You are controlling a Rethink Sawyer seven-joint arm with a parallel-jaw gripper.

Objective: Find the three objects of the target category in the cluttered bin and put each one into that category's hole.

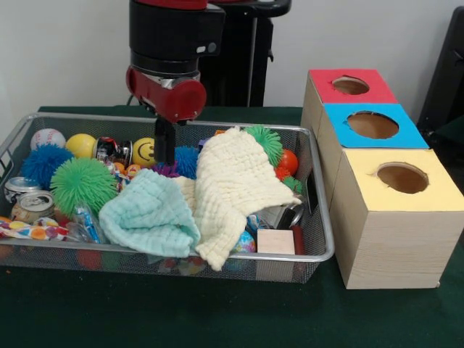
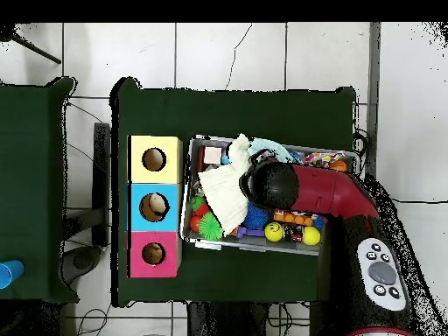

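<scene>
A wire bin point(image 1: 72, 246) point(image 2: 262, 248) holds a heap of things. A cream cloth point(image 1: 232, 181) point(image 2: 223, 197) and a mint cloth point(image 1: 148, 214) lie over the middle. Around them are a green spiky ball point(image 1: 82, 181), a blue spiky ball point(image 1: 43, 161), a smiley ball point(image 1: 143, 151) point(image 2: 274, 231), a yellow ball point(image 1: 81, 145), a baseball point(image 1: 47, 138), two cans point(image 1: 32, 204) and a wooden block point(image 1: 275, 241). My gripper point(image 1: 165, 156) hovers above the middle of the bin, near the cream cloth. In the overhead view the arm point(image 2: 297, 188) hides it.
Beside the bin stand three joined boxes with round holes: a red-topped box point(image 1: 326, 90) point(image 2: 154, 238), a blue-topped box point(image 1: 406, 134) point(image 2: 137, 206) and a yellow-topped box point(image 1: 435, 192) point(image 2: 155, 142). A second green spiky ball point(image 1: 264, 141) and an orange ball point(image 1: 288, 161) lie behind the cream cloth.
</scene>
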